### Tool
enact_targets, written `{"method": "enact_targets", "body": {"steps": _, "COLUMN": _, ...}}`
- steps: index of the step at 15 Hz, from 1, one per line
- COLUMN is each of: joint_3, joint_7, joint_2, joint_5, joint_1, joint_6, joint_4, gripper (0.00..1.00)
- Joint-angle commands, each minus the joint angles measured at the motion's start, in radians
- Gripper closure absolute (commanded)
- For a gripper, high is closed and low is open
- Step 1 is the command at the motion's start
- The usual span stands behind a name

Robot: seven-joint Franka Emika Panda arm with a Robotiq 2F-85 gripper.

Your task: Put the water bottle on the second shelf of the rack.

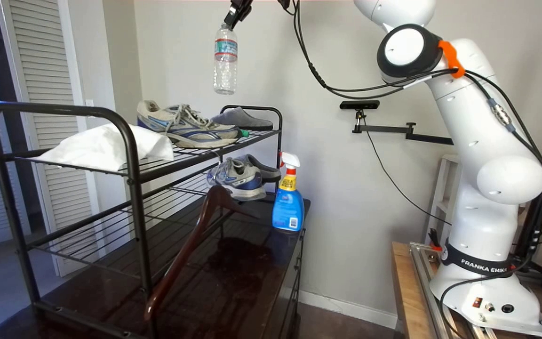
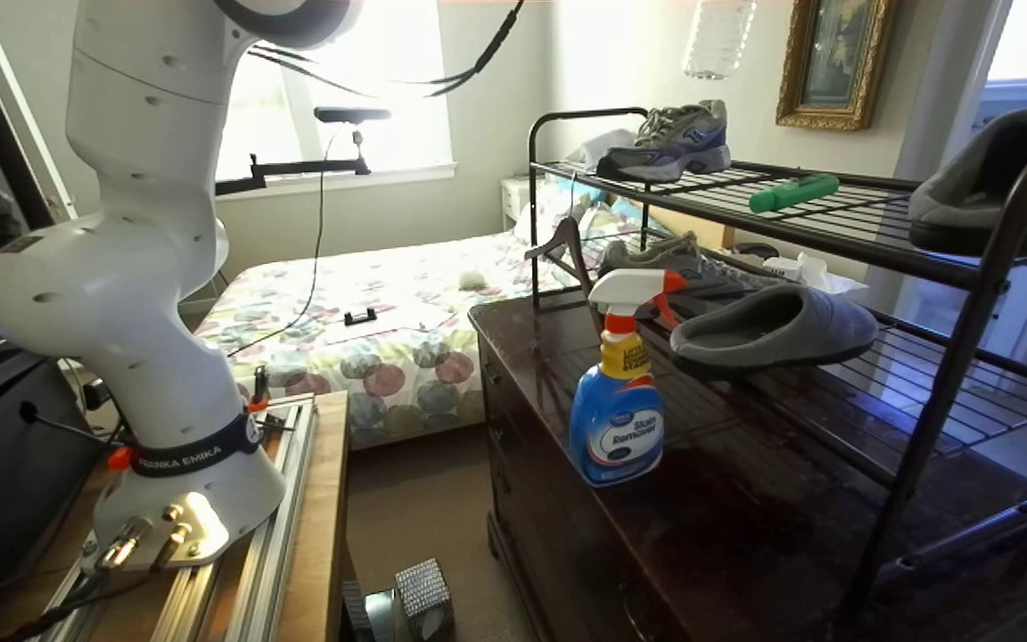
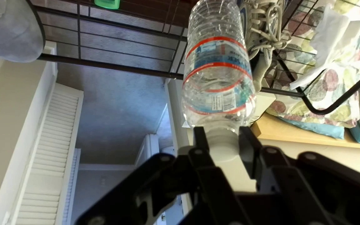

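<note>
The water bottle, clear with a bluish, red-edged label, hangs upright in the air above the rack's topmost tier in an exterior view [image 1: 225,77]. Only its lower end shows in an exterior view [image 2: 718,43]. In the wrist view the bottle [image 3: 219,73] points away from my gripper [image 3: 222,142], whose fingers are shut on its cap end. The gripper [image 1: 234,19] is partly cut off at the top edge in an exterior view. The rack [image 1: 140,221] [image 2: 943,401] is black. Its second shelf [image 1: 90,240] [image 2: 1013,385] is a wire grid below the topmost tier.
The topmost tier holds a sneaker [image 1: 191,127], a grey slipper [image 2: 981,192], a white bag [image 1: 97,146] and a green object [image 2: 794,193]. The second shelf holds a sneaker [image 1: 238,179] and slipper [image 2: 772,330]. A blue spray bottle [image 2: 618,428] and wooden hanger [image 1: 191,245] are beside the rack.
</note>
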State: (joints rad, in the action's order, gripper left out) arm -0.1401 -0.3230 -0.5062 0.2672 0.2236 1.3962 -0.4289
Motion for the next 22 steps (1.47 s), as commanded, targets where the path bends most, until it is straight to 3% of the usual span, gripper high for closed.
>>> {"method": "enact_targets", "body": {"steps": 1, "joint_3": -0.002, "joint_7": 0.043, "joint_2": -0.048, "joint_5": 0.043, "joint_1": 0.008, "joint_6": 0.175, "joint_4": -0.001, "gripper": 0.92}}
{"method": "enact_targets", "body": {"steps": 5, "joint_3": 0.054, "joint_7": 0.065, "joint_2": -0.108, "joint_5": -0.012, "joint_1": 0.052, "joint_6": 0.411, "joint_4": -0.014, "gripper": 0.92}}
{"method": "enact_targets", "body": {"steps": 9, "joint_3": 0.100, "joint_7": 0.156, "joint_2": -0.126, "joint_5": -0.024, "joint_1": 0.123, "joint_6": 0.392, "joint_4": -0.033, "gripper": 0.92}}
{"method": "enact_targets", "body": {"steps": 12, "joint_3": 0.074, "joint_7": 0.173, "joint_2": -0.106, "joint_5": 0.028, "joint_1": 0.191, "joint_6": 0.268, "joint_4": -0.053, "gripper": 0.92}}
{"method": "enact_targets", "body": {"steps": 13, "joint_3": 0.093, "joint_7": 0.179, "joint_2": -0.102, "joint_5": 0.002, "joint_1": 0.197, "joint_6": 0.231, "joint_4": -0.052, "gripper": 0.92}}
{"method": "enact_targets", "body": {"steps": 22, "joint_3": 0.119, "joint_7": 0.165, "joint_2": -0.025, "joint_5": 0.019, "joint_1": 0.322, "joint_6": -0.397, "joint_4": -0.067, "gripper": 0.92}}
